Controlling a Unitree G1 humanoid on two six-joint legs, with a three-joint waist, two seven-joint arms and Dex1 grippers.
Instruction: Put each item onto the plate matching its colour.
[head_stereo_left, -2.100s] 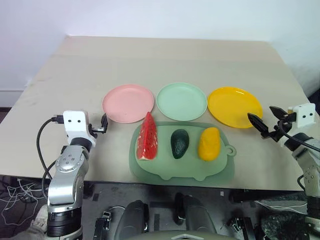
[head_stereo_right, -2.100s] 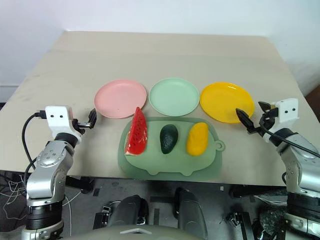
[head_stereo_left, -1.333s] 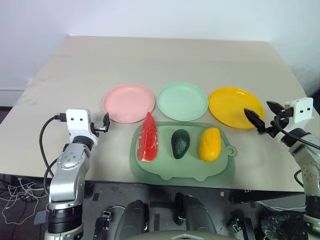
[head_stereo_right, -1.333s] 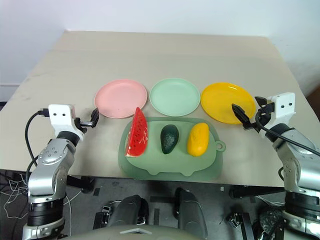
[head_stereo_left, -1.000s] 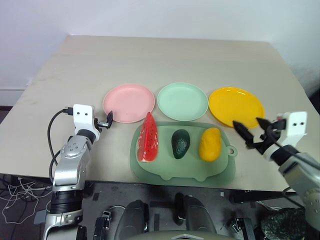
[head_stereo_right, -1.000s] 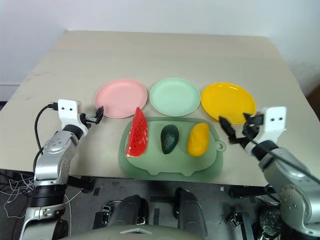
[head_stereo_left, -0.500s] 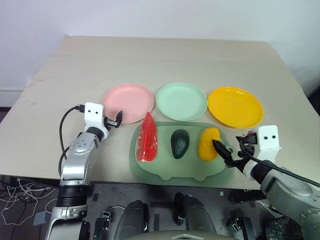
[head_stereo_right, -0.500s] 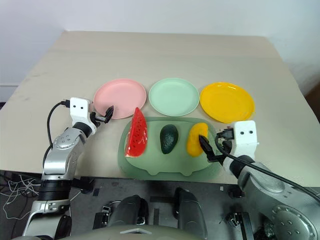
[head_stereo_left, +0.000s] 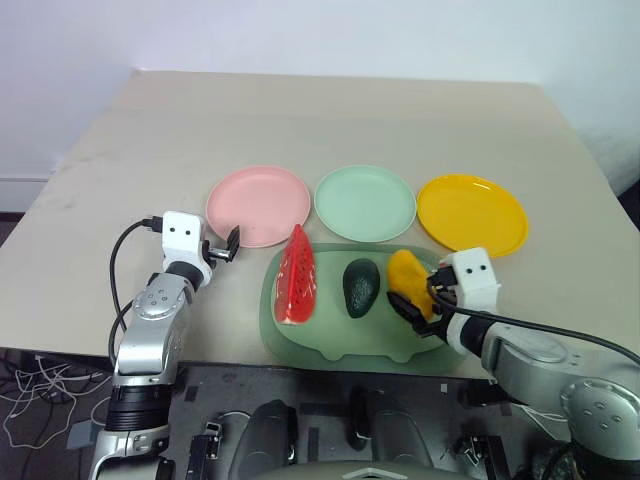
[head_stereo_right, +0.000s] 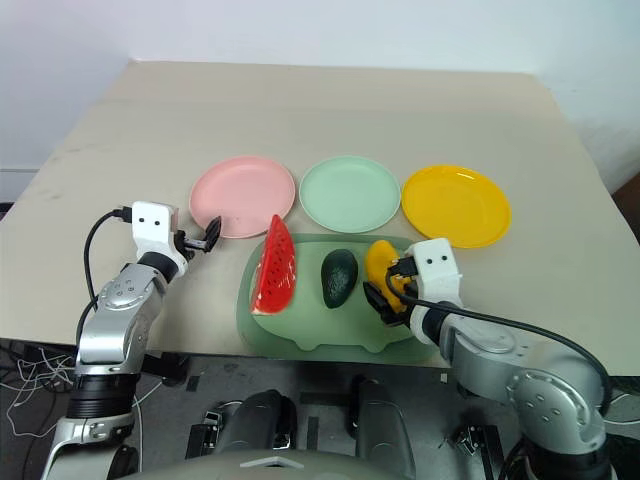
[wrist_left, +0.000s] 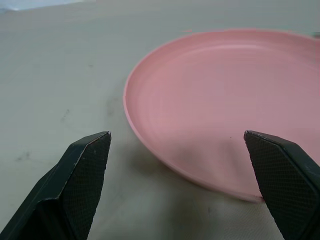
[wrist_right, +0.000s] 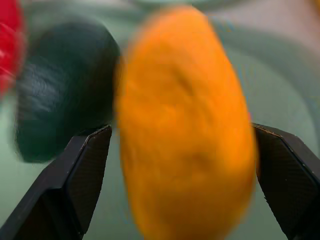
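Observation:
On the pale green tray (head_stereo_left: 340, 340) lie a red watermelon wedge (head_stereo_left: 294, 275), a dark green avocado (head_stereo_left: 359, 286) and a yellow-orange mango (head_stereo_left: 404, 268). Behind the tray, the pink plate (head_stereo_left: 258, 205), mint plate (head_stereo_left: 365, 202) and yellow plate (head_stereo_left: 472, 213) stand bare in a row. My right gripper (head_stereo_left: 418, 300) is open, angled down over the tray's right part. In the right wrist view its fingers (wrist_right: 75, 190) flank the mango (wrist_right: 185, 125), beside the avocado (wrist_right: 65, 110). My left gripper (head_stereo_left: 228, 245) is open and level, just short of the pink plate's (wrist_left: 225, 100) near edge.
The tray sits close to the table's front edge (head_stereo_left: 220, 360). Bare beige tabletop (head_stereo_left: 330, 120) stretches behind the plates and to both sides. A black cable (head_stereo_left: 120, 270) loops beside my left wrist.
My right arm has swung in from beside the yellow plate and dropped onto the tray, its open fingers now around the mango. My left gripper has edged closer to the pink plate.

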